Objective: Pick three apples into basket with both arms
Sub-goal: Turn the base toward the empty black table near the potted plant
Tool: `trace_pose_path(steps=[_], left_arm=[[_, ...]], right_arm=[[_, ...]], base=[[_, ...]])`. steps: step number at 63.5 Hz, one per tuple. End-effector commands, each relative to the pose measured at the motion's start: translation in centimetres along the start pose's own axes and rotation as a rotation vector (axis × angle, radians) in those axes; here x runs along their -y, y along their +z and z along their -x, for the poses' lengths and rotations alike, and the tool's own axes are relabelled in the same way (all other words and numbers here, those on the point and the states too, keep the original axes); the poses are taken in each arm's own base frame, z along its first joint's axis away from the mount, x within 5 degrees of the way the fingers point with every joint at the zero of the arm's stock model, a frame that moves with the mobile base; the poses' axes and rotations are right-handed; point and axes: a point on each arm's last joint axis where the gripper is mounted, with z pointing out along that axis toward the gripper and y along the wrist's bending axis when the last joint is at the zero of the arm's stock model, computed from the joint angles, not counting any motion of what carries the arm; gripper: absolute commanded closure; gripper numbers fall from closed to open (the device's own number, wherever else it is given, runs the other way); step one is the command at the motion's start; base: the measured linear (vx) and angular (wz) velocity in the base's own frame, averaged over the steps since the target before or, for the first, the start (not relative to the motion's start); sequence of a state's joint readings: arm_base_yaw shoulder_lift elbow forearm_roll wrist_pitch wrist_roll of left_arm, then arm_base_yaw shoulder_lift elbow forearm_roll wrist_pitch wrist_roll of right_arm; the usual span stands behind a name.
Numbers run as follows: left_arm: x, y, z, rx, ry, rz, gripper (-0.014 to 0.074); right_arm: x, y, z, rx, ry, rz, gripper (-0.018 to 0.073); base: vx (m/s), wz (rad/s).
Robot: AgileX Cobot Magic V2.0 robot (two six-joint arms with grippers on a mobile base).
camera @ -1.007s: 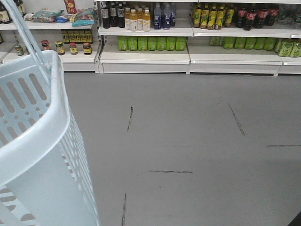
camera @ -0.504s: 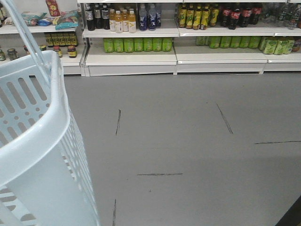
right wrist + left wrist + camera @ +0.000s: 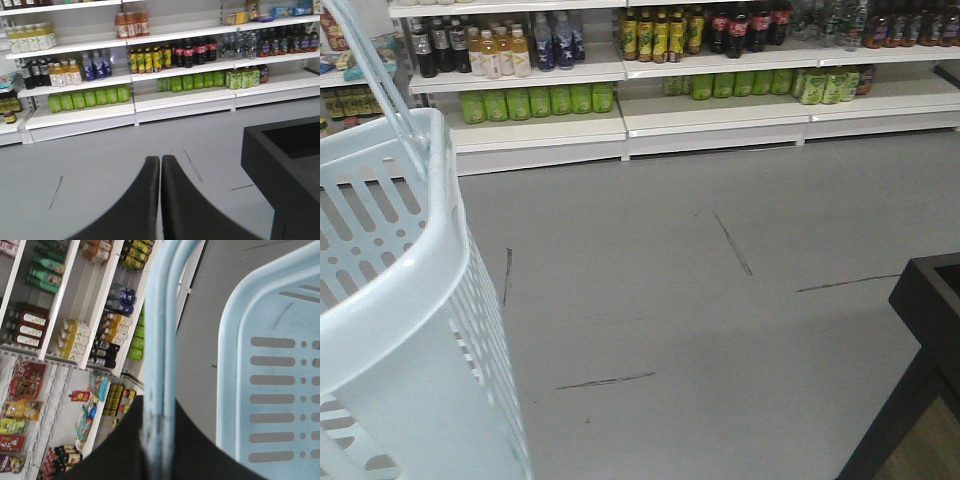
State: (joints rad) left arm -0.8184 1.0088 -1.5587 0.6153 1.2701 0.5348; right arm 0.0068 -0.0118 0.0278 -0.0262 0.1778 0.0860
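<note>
Basket [image 3: 390, 330], slotted pale-blue plastic, thin handle [image 3: 161, 340] clenched in left fingers [image 3: 120, 452]; right fingers [image 3: 142, 200] closed empty.

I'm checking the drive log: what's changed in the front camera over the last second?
The shelves and floor scuffs slid left in the view, so the robot seems to be turning right. A black bin has come into sight at lower right. The basket sits unchanged in the frame, with its handle in the left gripper.
</note>
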Motion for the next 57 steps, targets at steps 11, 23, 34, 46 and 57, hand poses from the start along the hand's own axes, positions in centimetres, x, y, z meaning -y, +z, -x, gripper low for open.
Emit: trace_pose_path(steps=[11, 23, 34, 46, 57], left_arm=[[-1.12, -0.80, 0.41, 0.075, -0.020, 0.082, 0.0603], [-1.12, -0.80, 0.41, 0.075, -0.020, 0.082, 0.0603], [-1.12, -0.80, 0.41, 0.075, -0.020, 0.082, 0.0603], [-1.12, -0.80, 0.41, 0.075, -0.020, 0.082, 0.0603], [-1.12, -0.80, 0.41, 0.075, -0.020, 0.082, 0.0603]], right_arm=[[0.00, -0.02, 0.28, 0.074, -0.011, 0.001, 0.0568], [0.00, -0.02, 0.28, 0.074, -0.011, 0.001, 0.0568], [0.00, -0.02, 0.28, 0.074, -0.011, 0.001, 0.0568], [0.00, -0.02, 0.28, 0.074, -0.011, 0.001, 0.0568], [0.00, -0.02, 0.28, 0.074, -0.011, 0.001, 0.0568]], base=[[0.08, -0.38], [0.06, -0.28], [0.05, -0.21], [0.06, -0.23], [0.06, -0.22]])
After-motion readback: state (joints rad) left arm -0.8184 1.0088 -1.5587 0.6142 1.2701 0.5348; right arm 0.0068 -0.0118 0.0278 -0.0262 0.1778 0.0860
